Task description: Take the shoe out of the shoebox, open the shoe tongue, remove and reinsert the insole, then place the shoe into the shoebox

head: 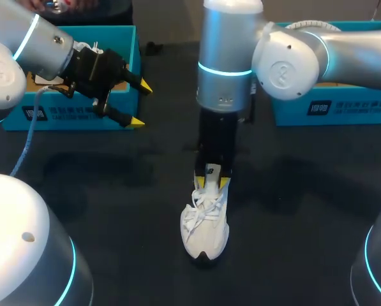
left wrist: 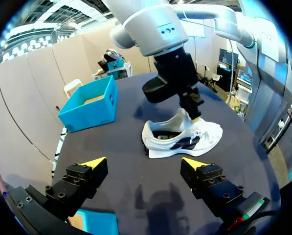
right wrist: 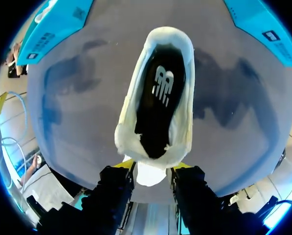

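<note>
The white lace-up sneaker (head: 205,226) stood near the middle of the dark surface (head: 113,210), its tongue (right wrist: 149,175) between the right claw's closing fingers. A gentle lift toward the toe should widen the opening without tipping it. The left claw (head: 141,104) hung wide open.

The left gripper (head: 141,104) is hovering with fingers spread wide; the right arm (head: 223,57) is pointing straight down, the right gripper (head: 211,182) closing on the shoe tongue (right wrist: 150,175).

You're looking down on a dark, matte table (head: 133,248) that's filling the scene. Light from above is falling on it, and soft, blurred shadows (head: 82,171) are lying across its surface. In the left wrist view its edge is curving round.
</note>
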